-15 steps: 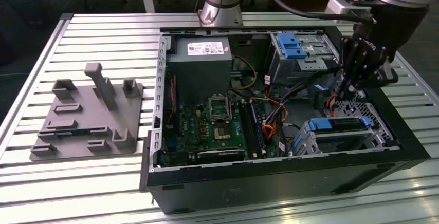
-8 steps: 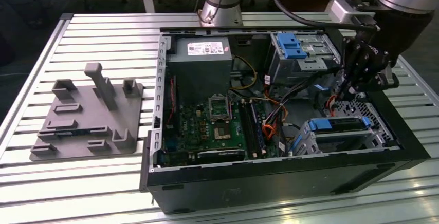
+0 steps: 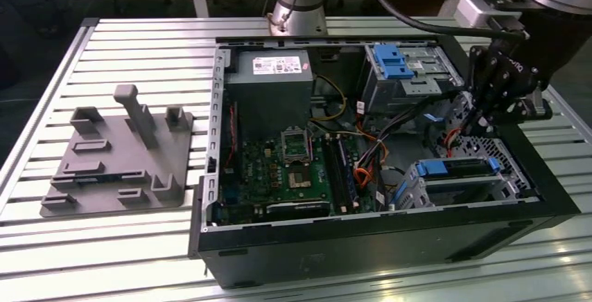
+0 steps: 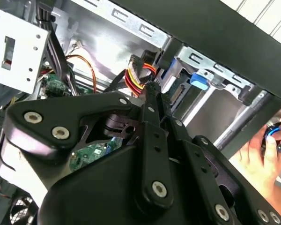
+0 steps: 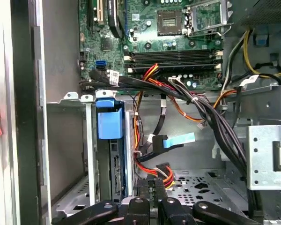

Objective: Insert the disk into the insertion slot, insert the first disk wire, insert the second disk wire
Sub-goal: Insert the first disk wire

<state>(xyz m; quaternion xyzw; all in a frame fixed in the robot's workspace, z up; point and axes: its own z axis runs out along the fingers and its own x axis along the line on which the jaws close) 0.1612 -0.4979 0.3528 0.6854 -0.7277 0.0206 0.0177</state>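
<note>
Already the flat silver disk (image 3: 455,169) in its blue plastic frame sits in the low perforated sheet-metal insertion slot (image 3: 495,185), inside an open black computer case (image 3: 370,250) on a slatted aluminium table (image 3: 138,39). Beside the disk, the black gripper (image 5: 151,183) has its fingers drawn narrow, with the tips at a black plug on red and yellow wires (image 5: 162,169). A person's hand (image 4: 269,143) is outside the case wall.

The end effector (image 4: 151,89) pinches the red-yellow disk wire (image 4: 136,77) (a hand (image 4: 267,150) nearby).

case (image 3: 370,250) black | disk (image 3: 455,167) frame bright blue | insertion slot (image 3: 467,190) silver, perforated | motherboard (image 3: 277,170) green | wires (image 5: 152,167) red, yellow, orange, black | fixture plate (image 3: 111,167) grey
</note>
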